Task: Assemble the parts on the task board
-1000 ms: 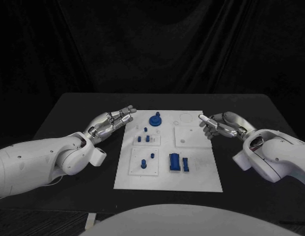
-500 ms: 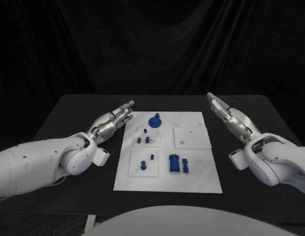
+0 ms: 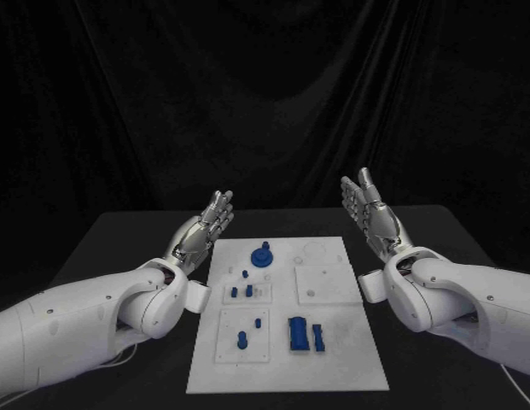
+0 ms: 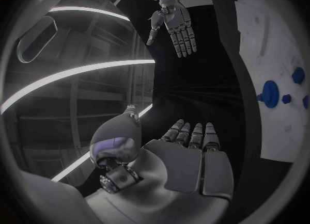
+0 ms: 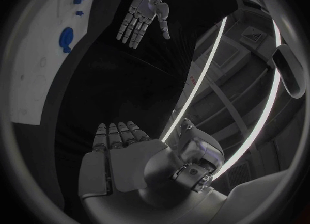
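Both hands are empty with fingers stretched flat, the left hand (image 3: 206,229) and the right hand (image 3: 370,213) raised above the task board (image 3: 339,359), which lies mid-bench. The blue parts (image 3: 303,333) sit spread over the board and look small, rigid, light and likely slick, so a fingertip pinch across their sides should suit them

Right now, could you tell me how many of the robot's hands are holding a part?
0. The left hand is raised beside the task board's left edge, the right hand beside its right edge; both are open and empty. The blue parts lie on the board.
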`<act>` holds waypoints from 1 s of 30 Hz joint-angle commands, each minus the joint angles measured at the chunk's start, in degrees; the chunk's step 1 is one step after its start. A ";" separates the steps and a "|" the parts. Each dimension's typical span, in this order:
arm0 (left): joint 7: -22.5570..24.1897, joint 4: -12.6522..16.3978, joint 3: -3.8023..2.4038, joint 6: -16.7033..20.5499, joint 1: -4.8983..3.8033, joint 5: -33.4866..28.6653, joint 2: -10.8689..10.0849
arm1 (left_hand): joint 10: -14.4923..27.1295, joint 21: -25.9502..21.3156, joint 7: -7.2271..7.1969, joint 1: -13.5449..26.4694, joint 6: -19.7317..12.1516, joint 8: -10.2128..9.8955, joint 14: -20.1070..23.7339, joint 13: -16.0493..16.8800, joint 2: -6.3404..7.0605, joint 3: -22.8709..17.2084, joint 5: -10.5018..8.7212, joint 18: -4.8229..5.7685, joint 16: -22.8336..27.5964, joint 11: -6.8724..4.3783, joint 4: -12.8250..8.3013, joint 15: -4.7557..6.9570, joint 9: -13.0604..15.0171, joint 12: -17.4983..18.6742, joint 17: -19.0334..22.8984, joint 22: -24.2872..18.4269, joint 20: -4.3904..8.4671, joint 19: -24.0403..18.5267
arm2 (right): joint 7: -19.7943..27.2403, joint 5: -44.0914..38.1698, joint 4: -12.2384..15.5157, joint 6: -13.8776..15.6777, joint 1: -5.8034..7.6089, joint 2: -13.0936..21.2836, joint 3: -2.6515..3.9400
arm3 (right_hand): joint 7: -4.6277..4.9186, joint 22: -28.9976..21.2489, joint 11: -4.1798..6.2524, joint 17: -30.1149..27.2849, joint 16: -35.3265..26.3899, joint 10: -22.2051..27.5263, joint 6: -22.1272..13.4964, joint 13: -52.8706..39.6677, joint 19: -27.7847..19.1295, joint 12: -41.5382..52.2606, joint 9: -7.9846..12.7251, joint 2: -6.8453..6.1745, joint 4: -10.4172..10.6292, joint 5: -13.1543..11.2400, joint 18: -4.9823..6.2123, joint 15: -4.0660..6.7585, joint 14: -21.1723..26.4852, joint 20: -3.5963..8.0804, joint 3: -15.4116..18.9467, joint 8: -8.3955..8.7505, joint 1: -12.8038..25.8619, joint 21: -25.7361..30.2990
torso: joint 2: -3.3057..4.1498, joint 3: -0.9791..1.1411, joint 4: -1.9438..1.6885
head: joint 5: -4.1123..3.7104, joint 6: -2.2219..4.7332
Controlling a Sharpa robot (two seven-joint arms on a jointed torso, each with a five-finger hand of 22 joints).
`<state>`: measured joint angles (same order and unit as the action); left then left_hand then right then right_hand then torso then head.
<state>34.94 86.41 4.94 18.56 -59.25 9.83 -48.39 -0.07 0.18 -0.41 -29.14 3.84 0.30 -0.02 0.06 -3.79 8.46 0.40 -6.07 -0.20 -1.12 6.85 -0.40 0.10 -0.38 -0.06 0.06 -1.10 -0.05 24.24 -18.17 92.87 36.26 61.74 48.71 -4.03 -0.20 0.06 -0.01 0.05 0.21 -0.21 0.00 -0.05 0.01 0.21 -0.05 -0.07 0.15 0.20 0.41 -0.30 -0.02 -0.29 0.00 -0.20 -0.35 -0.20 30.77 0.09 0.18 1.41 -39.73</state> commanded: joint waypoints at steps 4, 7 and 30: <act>-3.63 2.17 -2.77 18.45 -0.60 -7.30 2.17 | 0.07 -0.18 0.41 11.98 -3.84 -0.30 0.02 -0.06 3.79 -3.38 -0.40 6.07 0.20 1.12 -6.85 0.40 -0.10 0.38 0.06 -0.06 1.10 0.05 | 4.76 15.20 -2.12 6.77 -1.17 -2.80 2.76 | 0.20 -0.06 0.01 -0.05 -0.21 0.21 0.00 0.05 -0.01 -0.21 0.05 0.07 -0.15 -0.20 -0.41 0.30 0.02 0.29 0.00 0.20 0.35 0.20 | 0.35 -0.08 -0.16 | -1.15 4.34; -4.34 2.81 -3.78 21.75 -0.75 -8.48 2.88 | 0.07 -0.18 0.41 13.71 -3.84 -0.30 0.02 -0.06 3.79 -4.11 -0.40 6.07 0.20 1.12 -6.85 0.40 -0.10 0.38 0.06 -0.06 1.10 0.05 | 5.28 17.16 -2.64 7.48 -1.44 -3.60 3.59 | 0.20 -0.06 0.01 -0.05 -0.21 0.21 0.00 0.05 -0.01 -0.21 0.05 0.07 -0.15 -0.20 -0.41 0.30 0.02 0.29 0.00 0.20 0.35 0.20 | 0.40 -0.08 -0.17 | -1.34 5.10; -5.14 3.54 -4.94 25.55 -0.91 -9.83 3.70 | 0.07 -0.18 0.41 24.37 -3.84 -0.30 0.02 -0.06 3.79 -8.46 -0.40 6.07 0.20 1.12 -6.85 0.40 -0.10 0.38 0.06 -0.06 1.10 0.05 | 5.55 18.17 -2.91 7.86 -1.58 -4.02 4.03 | 0.20 -0.06 0.01 -0.05 -0.21 0.21 0.00 0.05 -0.01 -0.21 0.05 0.07 -0.15 -0.20 -0.41 0.30 0.02 0.29 0.00 0.20 0.35 0.20 | 0.41 -0.09 -0.18 | -1.41 5.35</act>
<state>29.39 89.80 0.09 43.13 -59.97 0.48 -44.78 -0.09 0.19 0.00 -5.67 0.41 0.30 -0.02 0.10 0.00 0.27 0.20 -0.75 -0.20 -0.31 -0.08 -0.41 0.08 -0.38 -0.06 0.08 -0.28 -0.04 29.05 -0.23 89.95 43.27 60.29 44.68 -0.06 -0.20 0.08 -0.01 0.07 0.21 -0.21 0.00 -0.07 0.02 0.22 -0.10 -0.07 0.15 0.21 0.43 -0.31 -0.02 -0.30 0.00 -0.21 -0.37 -0.21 31.18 -0.01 -0.01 0.00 -34.37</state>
